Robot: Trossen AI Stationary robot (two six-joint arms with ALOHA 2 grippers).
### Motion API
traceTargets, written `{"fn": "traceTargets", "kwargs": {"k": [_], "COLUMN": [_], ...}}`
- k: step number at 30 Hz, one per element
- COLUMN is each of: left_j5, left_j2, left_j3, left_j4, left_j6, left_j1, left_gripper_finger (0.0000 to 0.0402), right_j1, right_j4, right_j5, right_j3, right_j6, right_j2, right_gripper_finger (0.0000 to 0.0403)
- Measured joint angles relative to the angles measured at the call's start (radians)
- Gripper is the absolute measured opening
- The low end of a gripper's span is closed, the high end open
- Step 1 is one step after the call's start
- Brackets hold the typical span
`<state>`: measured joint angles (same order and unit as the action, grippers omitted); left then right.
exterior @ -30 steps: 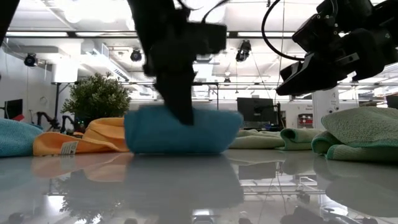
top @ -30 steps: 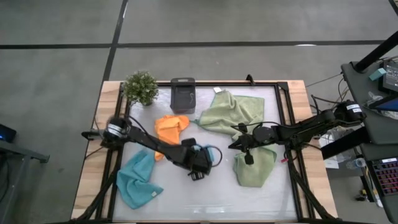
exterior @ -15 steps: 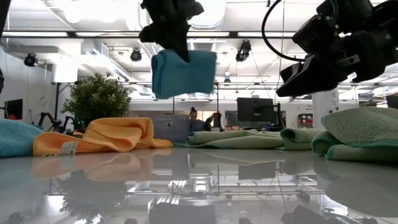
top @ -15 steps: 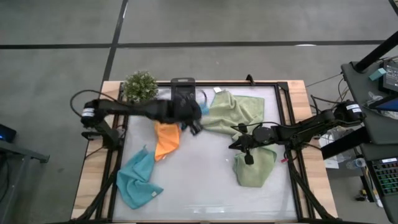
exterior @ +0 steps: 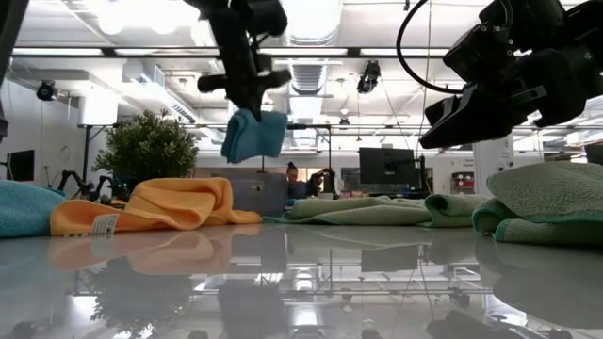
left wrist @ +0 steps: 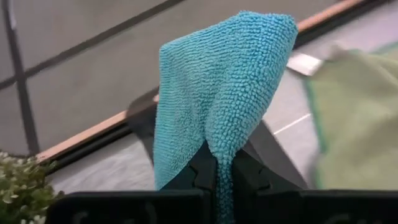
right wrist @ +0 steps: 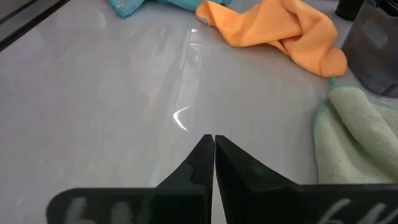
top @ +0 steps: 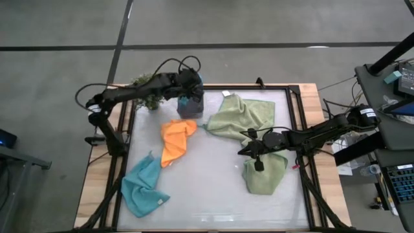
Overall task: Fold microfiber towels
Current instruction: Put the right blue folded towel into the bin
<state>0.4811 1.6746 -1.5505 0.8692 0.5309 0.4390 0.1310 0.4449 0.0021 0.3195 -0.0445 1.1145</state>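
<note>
1. My left gripper (left wrist: 224,163) is clamped on a folded light blue towel (left wrist: 224,81), held in the air over the small dark grey box (top: 190,103) at the upper middle of the high view.
2. In the low view that towel (exterior: 254,135) hangs clear of the table, near the top centre of the frame.
3. My right gripper (right wrist: 214,149) has its fingers pressed together with nothing in them; it hovers right of centre in the high view, between the two sage green towels.
4. The table (top: 213,188) is a glossy white surface inside a dark frame, with wooden edges showing at left and right.
5. On it lie an orange towel (top: 176,137) left of centre, a second light blue towel (top: 141,186) at lower left, one sage green towel (top: 242,116) spread at upper right and another (top: 264,173) bunched at lower right.
6. A little potted plant (top: 147,97) stands at the upper left corner, beside the box.
7. Grey floor with dark seams surrounds the table; the low view shows ceiling lights, monitors and a person seated far behind.
</note>
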Motion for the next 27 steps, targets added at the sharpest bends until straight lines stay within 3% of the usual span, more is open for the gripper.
{"fn": "traceTargets", "kwargs": {"k": [12, 27], "left_j5": [0.001, 0.004], "left_j2": [0.161, 0.244], "left_j3": [-0.003, -0.008], "left_j4": [-0.011, -0.065], "left_j6": [0.118, 0.249], "left_j1": [0.064, 0.066], "left_gripper_finger": [0.0, 0.0003], "right_j1": [0.0, 0.0], "right_j4": [-0.025, -0.037], "right_j5": [0.0, 0.0], "right_j3": [0.0, -0.011], "right_j6": [-0.009, -0.009], "right_j2": [0.0, 0.0], "right_gripper_finger": [0.0009, 0.0009]}}
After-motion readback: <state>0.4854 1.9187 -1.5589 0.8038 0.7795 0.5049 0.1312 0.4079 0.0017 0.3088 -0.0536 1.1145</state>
